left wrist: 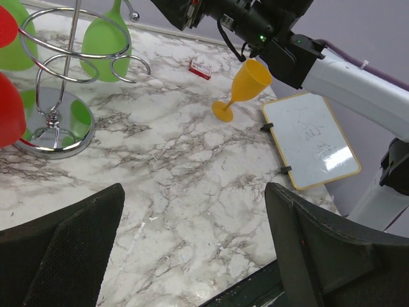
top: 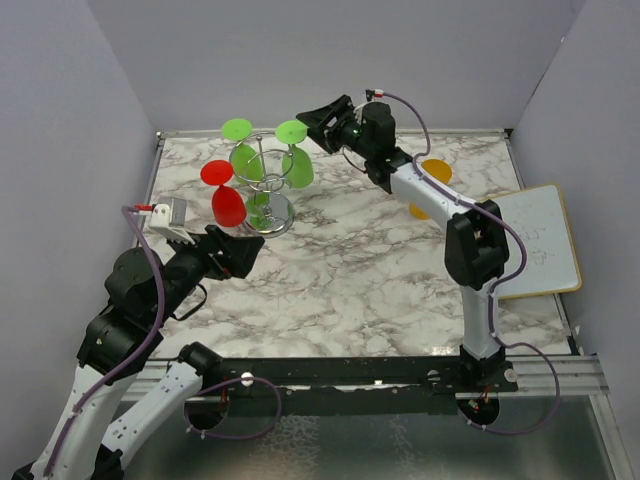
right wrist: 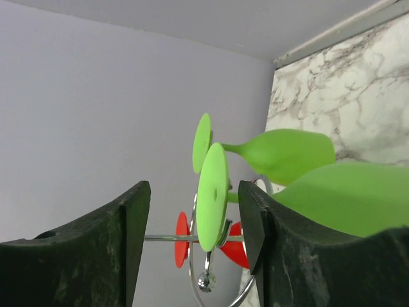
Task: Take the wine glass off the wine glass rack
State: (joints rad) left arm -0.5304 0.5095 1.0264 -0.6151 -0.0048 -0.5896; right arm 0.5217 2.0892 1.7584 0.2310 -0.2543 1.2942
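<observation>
Left gripper (top: pixel 250 250): jaws wide apart, empty, near rack base.
Rack (top: pixel 266 205): far left of the table.
Wine glass (top: pixel 297 165): green, hung inverted on rack's right side.
Right gripper (top: pixel 312 128): jaws apart, glass's foot between them, ungripped.
Orange glass (left wrist: pixel 246 86): upright, right.
</observation>
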